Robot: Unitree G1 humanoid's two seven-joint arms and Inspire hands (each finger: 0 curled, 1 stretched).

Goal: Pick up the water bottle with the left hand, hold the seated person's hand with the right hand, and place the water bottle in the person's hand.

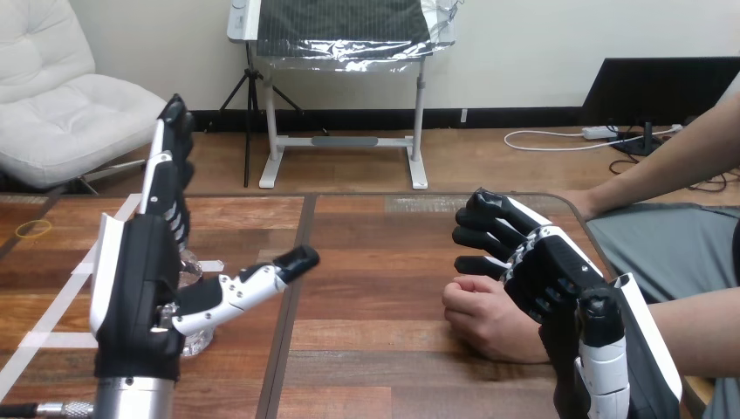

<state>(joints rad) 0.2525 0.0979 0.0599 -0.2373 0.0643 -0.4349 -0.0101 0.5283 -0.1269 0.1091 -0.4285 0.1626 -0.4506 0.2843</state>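
The clear water bottle (197, 339) stands on the table at the left, mostly hidden behind my left hand (140, 288); only slivers of plastic show beside the palm. That hand is open, fingers straight up and thumb stretched to the right past the bottle. At the right, the person's hand (484, 316) rests on the table as a loose fist. My right hand (545, 275) is held open above its wrist, fingers reaching forward past the fist. The person's forearm (689, 314) runs off to the right edge.
The person's other arm (650, 166) reaches the table's far right corner. A yellow rubber band (35, 229) lies at the far left. White tape strips (65, 292) mark the left part of the wooden table (375, 288).
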